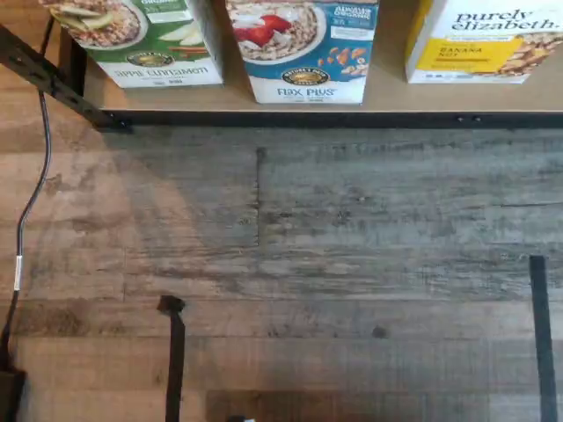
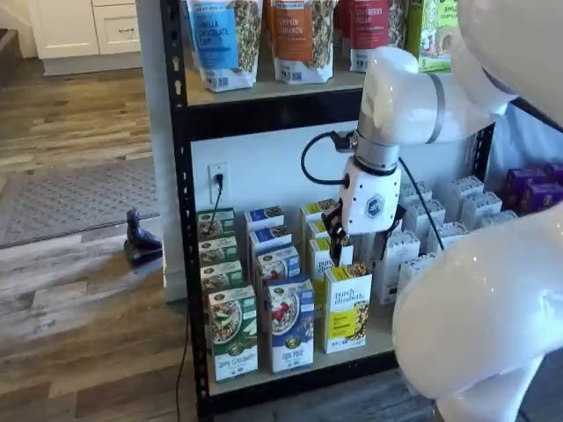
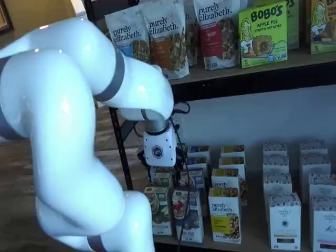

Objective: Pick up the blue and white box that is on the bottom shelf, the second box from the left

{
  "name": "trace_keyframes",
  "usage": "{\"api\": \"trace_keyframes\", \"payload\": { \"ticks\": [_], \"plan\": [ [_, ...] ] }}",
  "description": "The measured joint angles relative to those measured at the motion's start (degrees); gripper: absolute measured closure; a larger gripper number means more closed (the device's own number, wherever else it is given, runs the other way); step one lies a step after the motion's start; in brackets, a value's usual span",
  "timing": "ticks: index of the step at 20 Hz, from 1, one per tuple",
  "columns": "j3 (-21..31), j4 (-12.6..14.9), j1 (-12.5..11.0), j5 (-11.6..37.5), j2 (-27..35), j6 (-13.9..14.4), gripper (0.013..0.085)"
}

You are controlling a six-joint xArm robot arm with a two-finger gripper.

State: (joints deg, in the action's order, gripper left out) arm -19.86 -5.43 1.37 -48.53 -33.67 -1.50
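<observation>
Hovering empty and wide open, the gripper (image 2: 337, 239) must descend toward the shelf onto the blue and white box (image 2: 291, 323); approach step.

We see the blue and white printed cardboard box (image 1: 303, 48) with a smooth, faintly glossy face, standing on the matt pale tan board of the bottom shelf (image 1: 387, 95), edged by a black painted steel rail (image 1: 334, 119). The weathered grey-brown wood-plank floor (image 1: 352, 237) looks rough-grained; the glossy white plastic arm shell (image 2: 413, 97) shines.
</observation>
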Motion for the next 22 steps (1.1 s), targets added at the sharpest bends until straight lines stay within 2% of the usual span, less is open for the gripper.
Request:
{"api": "trace_keyframes", "payload": {
  "ticks": [8, 10, 13, 16, 18, 22],
  "plan": [
    [0.49, 2.24, 0.92, 7.71, 5.70, 2.02, 0.0130],
    [0.61, 1.68, 1.01, 9.68, 7.16, 1.59, 0.0130],
    [0.84, -1.71, 1.05, 12.50, 9.31, -1.23, 0.0130],
    [0.95, -0.63, 1.38, 15.28, 11.36, -0.25, 0.0130],
    [0.54, -1.12, 1.40, 16.17, 12.89, -0.69, 0.0130],
    [-0.49, 1.05, 1.53, 17.54, 15.77, 1.20, 0.0130]
  ]
}}
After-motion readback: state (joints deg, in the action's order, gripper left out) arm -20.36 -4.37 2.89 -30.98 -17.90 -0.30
